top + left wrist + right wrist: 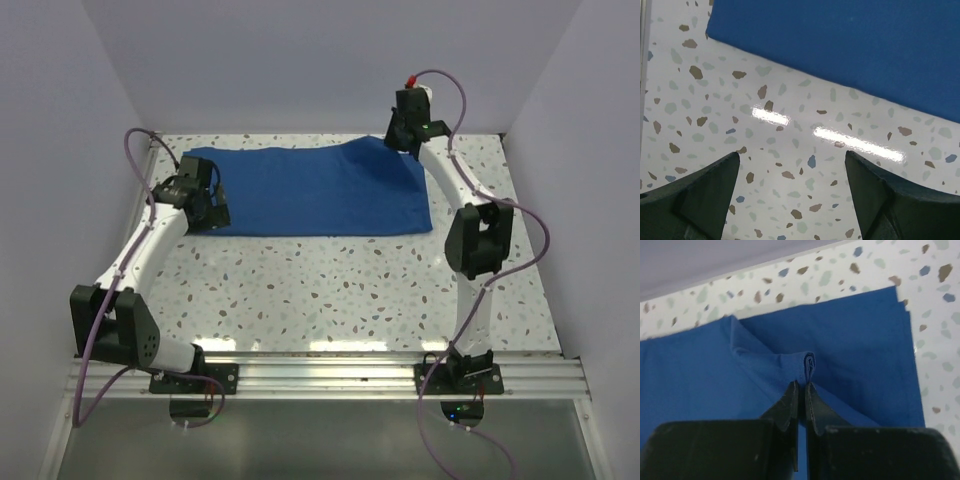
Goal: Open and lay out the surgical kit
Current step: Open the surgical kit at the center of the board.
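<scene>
Found a royal-blue cloth drape (pixel 310 190) spread mostly flat across the far part of a speckled terrazzo tabletop (pixel 330 290). Noted the right gripper (pixel 802 386) pinched tight on a small raised fold of that cloth, at its far edge toward the right corner. Noted the left gripper (pixel 792 159) spread wide above bare tabletop, just off the drape's near left edge and apart from the cloth.

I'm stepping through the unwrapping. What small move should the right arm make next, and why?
Probably lift the pinched layer slightly and start peeling it open: the right tool is shut on a bunched fold of the blue cloth; the left tool is open, off the cloth.
</scene>
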Action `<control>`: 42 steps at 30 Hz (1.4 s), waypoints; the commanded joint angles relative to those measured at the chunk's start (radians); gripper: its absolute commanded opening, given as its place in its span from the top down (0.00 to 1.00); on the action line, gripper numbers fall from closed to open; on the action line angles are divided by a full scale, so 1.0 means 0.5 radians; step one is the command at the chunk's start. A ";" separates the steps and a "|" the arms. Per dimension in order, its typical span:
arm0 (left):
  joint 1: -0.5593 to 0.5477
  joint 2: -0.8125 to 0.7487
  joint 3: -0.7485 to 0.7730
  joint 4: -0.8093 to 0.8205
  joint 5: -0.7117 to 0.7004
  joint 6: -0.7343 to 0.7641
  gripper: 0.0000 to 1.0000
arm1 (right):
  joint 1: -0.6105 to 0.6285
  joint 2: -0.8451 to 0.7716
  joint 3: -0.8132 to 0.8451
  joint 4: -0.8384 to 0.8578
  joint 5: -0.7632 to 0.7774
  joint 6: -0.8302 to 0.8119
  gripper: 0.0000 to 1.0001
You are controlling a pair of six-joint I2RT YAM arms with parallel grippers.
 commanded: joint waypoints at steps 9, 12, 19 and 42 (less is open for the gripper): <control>-0.006 -0.126 0.400 -0.114 -0.034 -0.181 0.10 | 0.593 -1.377 -1.475 -0.157 -0.323 0.110 1.00; -0.006 -0.113 0.575 -0.200 -0.027 -0.239 0.10 | 0.743 -1.817 -1.914 -0.380 -0.329 0.230 1.00; -0.016 -0.178 0.876 -0.390 -0.027 -0.411 0.11 | 0.784 -3.063 -2.414 -1.233 -0.305 0.466 1.00; 0.049 -0.270 0.449 -0.085 0.086 -0.157 0.00 | 0.722 -2.225 -1.786 -1.176 0.054 0.366 0.01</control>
